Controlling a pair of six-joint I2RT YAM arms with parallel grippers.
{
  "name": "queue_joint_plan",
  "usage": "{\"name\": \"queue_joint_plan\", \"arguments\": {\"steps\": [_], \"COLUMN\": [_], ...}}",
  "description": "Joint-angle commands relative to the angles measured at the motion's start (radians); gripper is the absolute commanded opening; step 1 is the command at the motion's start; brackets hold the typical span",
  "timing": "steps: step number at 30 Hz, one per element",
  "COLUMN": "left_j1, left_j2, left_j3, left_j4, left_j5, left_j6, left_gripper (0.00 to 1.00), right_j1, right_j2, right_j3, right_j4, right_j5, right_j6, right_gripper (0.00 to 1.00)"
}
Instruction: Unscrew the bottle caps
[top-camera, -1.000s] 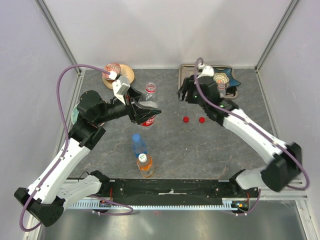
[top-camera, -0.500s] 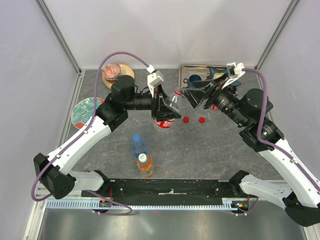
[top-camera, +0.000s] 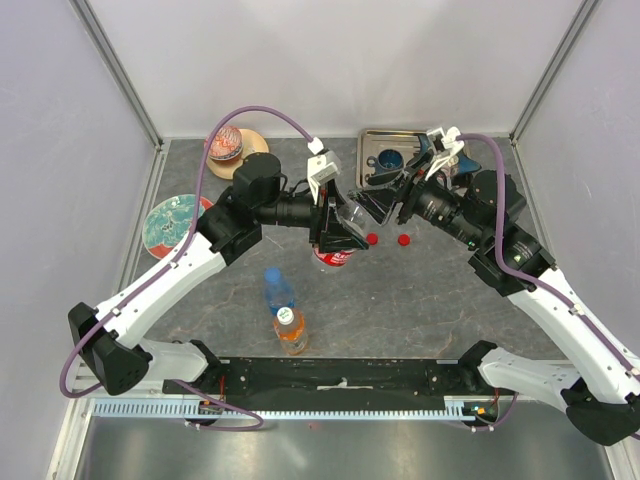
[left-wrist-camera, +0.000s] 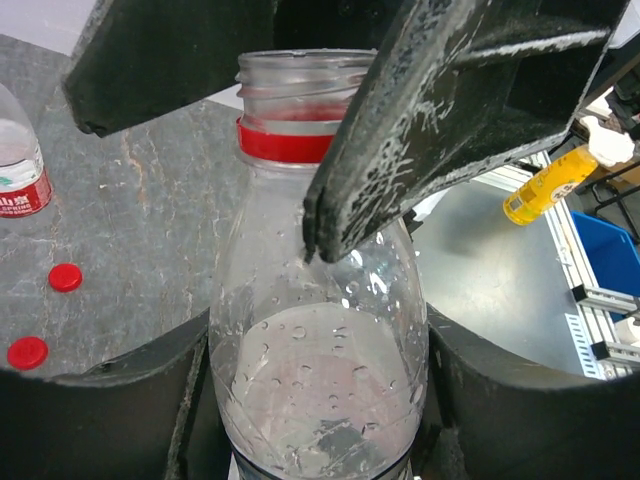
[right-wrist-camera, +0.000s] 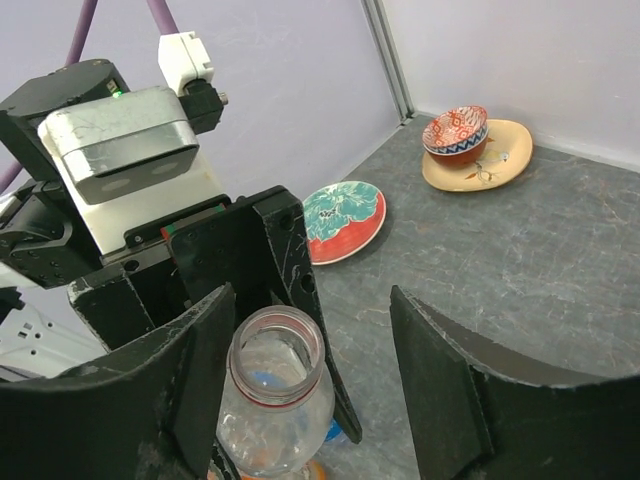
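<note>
Bottle caps (top-camera: 371, 239), two red, loose on table (top-camera: 430, 300), mid-frame. Clear bottle (left-wrist-camera: 320, 380), uncapped, clamped in left gripper (top-camera: 338, 230); right gripper (right-wrist-camera: 310, 300) jaws apart, flanking its mouth.

Grey stone-patterned tabletop (top-camera: 420, 290) enclosed by 3 pale lilac walls (top-camera: 330, 60) with aluminium posts (top-camera: 112, 60).

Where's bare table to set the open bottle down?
Bare table front right, between the red caps and the orange bottle. Crowded in the middle around the held bottle, and at the back by the tray and bowl.
</note>
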Motion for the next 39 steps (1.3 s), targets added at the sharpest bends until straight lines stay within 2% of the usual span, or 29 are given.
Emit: {"name": "queue_joint_plan", "arguments": {"steps": [1,4,8,11,12,14,15,16,17,18,20,24,25,27,28,29,32,34,39], "left_j1": [-0.003,-0.003,-0.003,-0.003,-0.003,-0.003,-0.003,-0.003,-0.003,-0.003,-0.001,-0.001,0.0,0.0,0.0,0.0,0.0,0.0,0.0], "left_j2": [-0.014,-0.014,-0.017,-0.021,-0.023,-0.027,-0.03,-0.032,-0.035,-0.035,-0.034,-0.037,-0.046,-0.072,-0.116,-0.144,-0.272,-0.339,-0.509], "left_j3": [0.042,0.042,0.042,0.042,0.042,0.044,0.044,0.05,0.051,0.053,0.067,0.111,0.14,0.162,0.165,0.157,0.102,0.044,-0.1], "left_j4": [-0.014,-0.015,-0.018,-0.018,-0.02,-0.031,-0.037,-0.046,-0.055,-0.061,-0.089,-0.173,-0.196,-0.26,-0.268,-0.271,-0.242,-0.198,-0.129], "left_j5": [-0.02,-0.029,-0.057,-0.086,-0.093,-0.13,-0.146,-0.161,-0.2,-0.218,-0.25,-0.33,-0.357,-0.458,-0.492,-0.57,-0.681,-0.727,-0.77], "left_j6": [0.055,0.061,0.071,0.081,0.085,0.098,0.101,0.105,0.108,0.111,0.122,0.139,0.151,0.165,0.18,0.185,0.202,0.196,0.159], "left_gripper": [0.62,0.62,0.62,0.64,0.66,0.68,0.74,0.77,0.82,0.99,0.99,0.99,1.0,1.0,0.99,1.0,0.99,0.99,1.0], "right_j1": [0.001,-0.001,0.001,0.001,0.001,0.001,-0.001,0.001,0.001,0.001,0.001,-0.001,0.001,0.001,0.001,0.001,-0.001,-0.001,0.001], "right_j2": [-0.011,-0.011,-0.009,-0.012,-0.016,-0.019,-0.019,-0.019,-0.019,-0.019,-0.02,-0.025,-0.026,-0.025,-0.017,-0.008,0.055,0.107,0.25], "right_j3": [0.016,0.014,0.02,0.025,0.026,0.033,0.037,0.046,0.052,0.056,0.069,0.091,0.094,0.092,0.094,0.094,0.102,0.092,0.03], "right_j4": [0.02,0.017,0.001,-0.014,-0.023,-0.033,-0.046,-0.051,-0.057,-0.065,-0.068,-0.082,-0.083,-0.083,-0.083,-0.083,-0.076,-0.039,0.122], "right_j5": [-0.039,-0.064,-0.095,-0.101,-0.101,-0.101,-0.099,-0.096,-0.09,-0.075,-0.058,0.074,0.176,0.287,0.403,0.451,0.593,0.635,0.888], "right_j6": [0.001,0.001,0.0,-0.008,-0.012,-0.02,-0.022,-0.028,-0.029,-0.029,-0.035,-0.051,-0.058,-0.088,-0.095,-0.103,-0.123,-0.149,-0.216], "right_gripper": [0.65,0.53,0.46,0.33,0.25,0.16,0.06,0.0,0.0,0.0,0.0,0.0,0.0,0.0,0.0,0.0,0.0,0.0,0.0]}}
